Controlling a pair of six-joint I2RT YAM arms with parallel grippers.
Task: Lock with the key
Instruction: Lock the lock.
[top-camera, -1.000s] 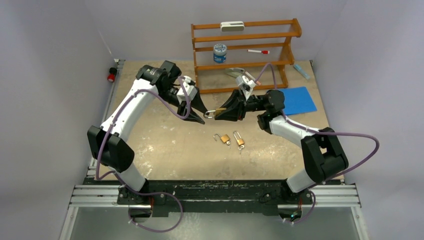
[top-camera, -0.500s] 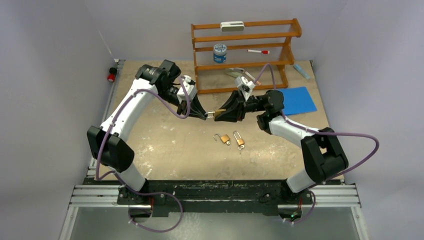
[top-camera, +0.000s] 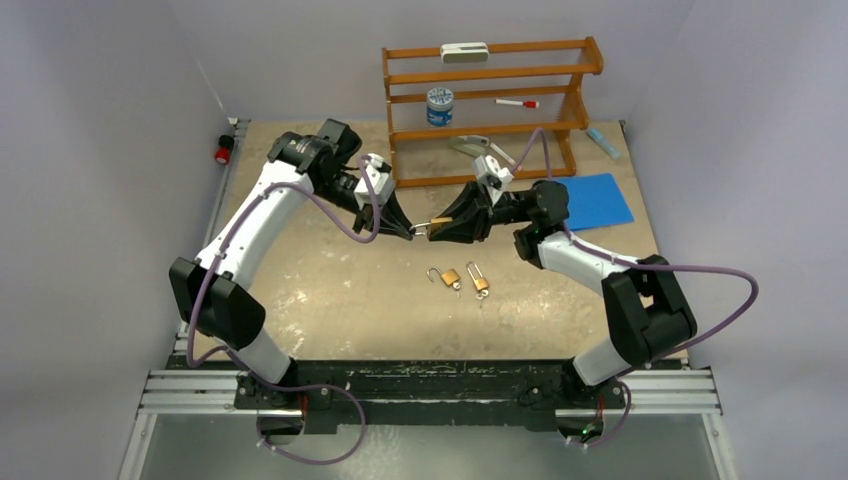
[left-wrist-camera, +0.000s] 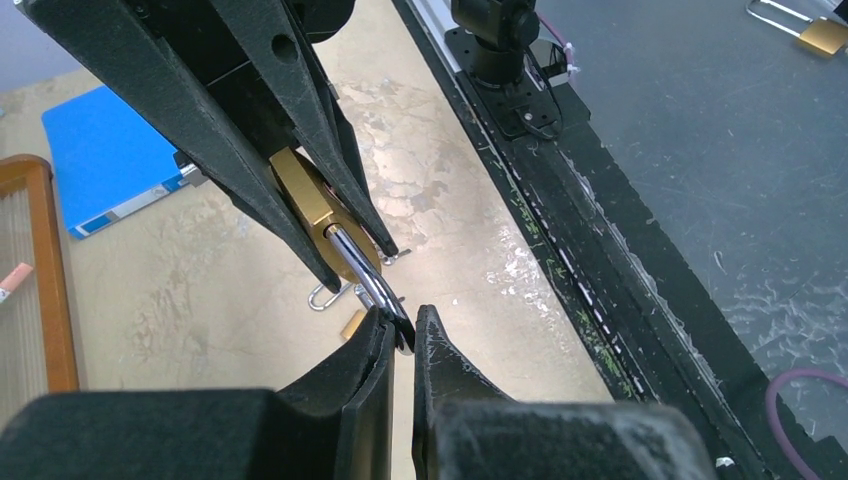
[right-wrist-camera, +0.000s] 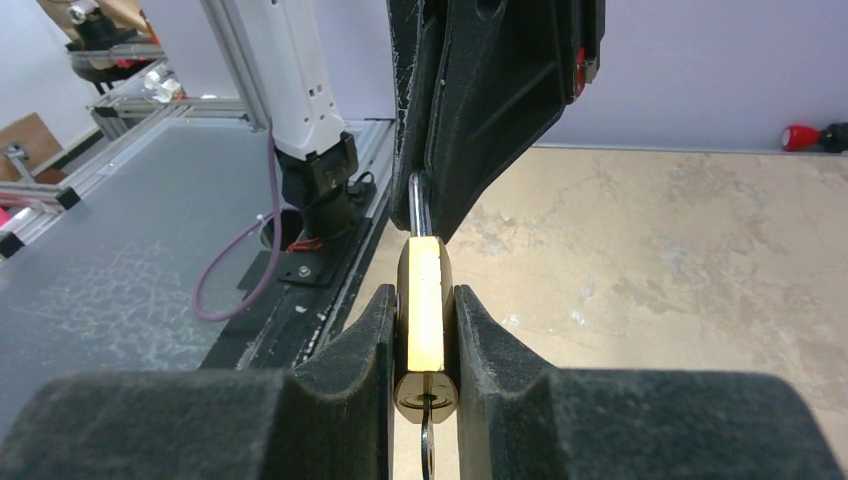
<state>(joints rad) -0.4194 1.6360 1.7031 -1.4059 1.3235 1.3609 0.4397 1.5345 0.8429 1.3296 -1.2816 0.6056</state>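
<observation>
**Padlock pinched from both ends, mid-air**

Holding the padlock (top-camera: 437, 222) up off the table (top-camera: 330, 290), roughly mid-scene, just on the near side of the wooden rack (top-camera: 540, 45). Right gripper (right-wrist-camera: 424, 300) clamped flat on the brass body, one pad per face. Left gripper (left-wrist-camera: 402, 330) squeezed down on the loop of the shackle (left-wrist-camera: 362, 272), with the tips almost meeting around the steel. So, gripped at both ends.

Key (right-wrist-camera: 427, 452) parked in the keyhole at the bottom end of the body, poking back toward the right wrist, low between the right fingers. Not pinched by either gripper, going by the wrist views.

Crucial bit: long axis lying left-right in the overhead view, shackle end pointing left into the left jaws, keyhole end pointing right. Only the left tips lined up with the shackle, so probably a straight shove along that axis, left toward right, to seat it in the body. Just a guess though. Can't tell about the free leg of the shackle, seated or sitting proud, hidden behind the right fingers.

Awkward part: key end buried on the right arm's own side, so probably no turning it without the left gripper letting go and coming round.

Two spare padlocks (top-camera: 449, 276) flat on the table on the near side, well apart from all this.
</observation>
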